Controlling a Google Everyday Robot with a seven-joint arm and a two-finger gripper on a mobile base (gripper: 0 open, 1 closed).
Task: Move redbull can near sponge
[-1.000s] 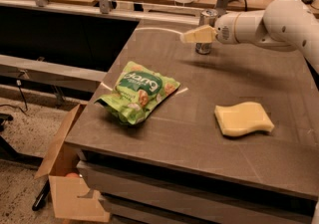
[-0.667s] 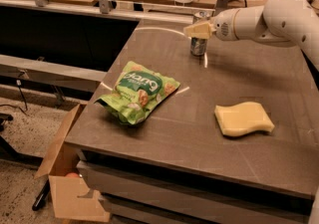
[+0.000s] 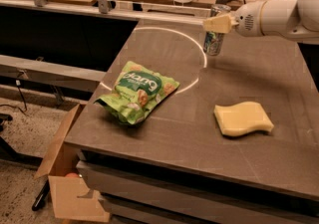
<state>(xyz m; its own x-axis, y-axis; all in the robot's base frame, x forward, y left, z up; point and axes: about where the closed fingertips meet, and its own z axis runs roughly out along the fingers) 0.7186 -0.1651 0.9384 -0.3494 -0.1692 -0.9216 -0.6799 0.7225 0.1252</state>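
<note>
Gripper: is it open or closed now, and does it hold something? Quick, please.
Gripper: closed on the redbull can, gripping near its top, at the far side of the table.

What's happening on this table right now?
The robot's gripper, reaching in from the right of the view, is at the top of the slim silver drink can, upright at the far side of the dark table. The flat pale yellow sponge lies nearer the front, apart from the can; a green snack bag lies to its left.
</note>
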